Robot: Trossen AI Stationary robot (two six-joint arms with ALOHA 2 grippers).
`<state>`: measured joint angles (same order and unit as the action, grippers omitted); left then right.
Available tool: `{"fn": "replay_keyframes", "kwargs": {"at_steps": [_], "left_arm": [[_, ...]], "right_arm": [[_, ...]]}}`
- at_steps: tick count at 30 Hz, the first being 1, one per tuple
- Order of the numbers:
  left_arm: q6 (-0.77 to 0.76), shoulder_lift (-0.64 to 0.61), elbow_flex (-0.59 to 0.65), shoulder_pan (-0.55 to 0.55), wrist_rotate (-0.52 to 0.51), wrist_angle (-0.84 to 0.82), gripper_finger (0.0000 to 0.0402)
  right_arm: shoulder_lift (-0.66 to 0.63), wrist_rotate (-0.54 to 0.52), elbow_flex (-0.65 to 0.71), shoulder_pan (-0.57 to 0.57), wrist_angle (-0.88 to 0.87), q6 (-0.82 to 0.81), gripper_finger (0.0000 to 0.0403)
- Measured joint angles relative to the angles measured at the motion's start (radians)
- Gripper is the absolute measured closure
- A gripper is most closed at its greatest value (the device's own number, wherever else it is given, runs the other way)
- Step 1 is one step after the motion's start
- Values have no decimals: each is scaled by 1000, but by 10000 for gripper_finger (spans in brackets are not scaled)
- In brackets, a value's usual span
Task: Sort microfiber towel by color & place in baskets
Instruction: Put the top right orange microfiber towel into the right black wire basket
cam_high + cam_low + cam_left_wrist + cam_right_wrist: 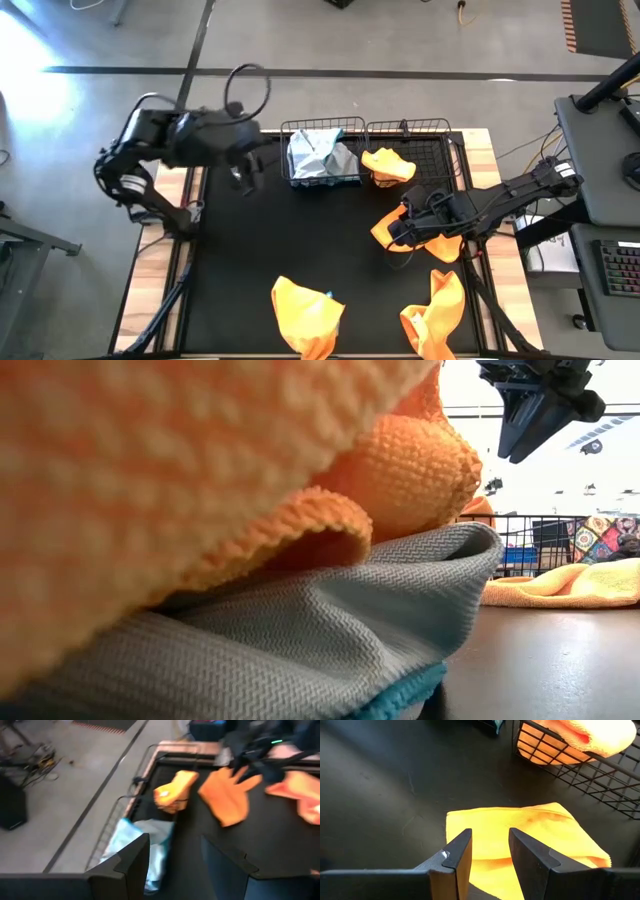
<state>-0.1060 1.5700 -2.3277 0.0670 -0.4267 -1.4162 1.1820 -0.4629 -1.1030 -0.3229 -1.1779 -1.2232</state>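
Black mat point(240, 260) lies bare beside orange towel point(385, 226).

Left hand point(243, 168) open, raised, right hand point(400, 232) open, lowered

two baskets point(365, 130) side by side top center of the table point(240, 260), a towel in each, four more towels point(308, 312) lower right
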Motion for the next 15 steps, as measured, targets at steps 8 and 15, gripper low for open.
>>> {"fn": "replay_keyframes", "kwargs": {"at_steps": [8,15], "left_arm": [[-79,-53,0,218,-1,-25,237],[-122,-35,0,415,-21,-101,237]], "right_arm": [[0,0,0,0,16,0,280],[0,0,0,0,17,-17,280]]}}
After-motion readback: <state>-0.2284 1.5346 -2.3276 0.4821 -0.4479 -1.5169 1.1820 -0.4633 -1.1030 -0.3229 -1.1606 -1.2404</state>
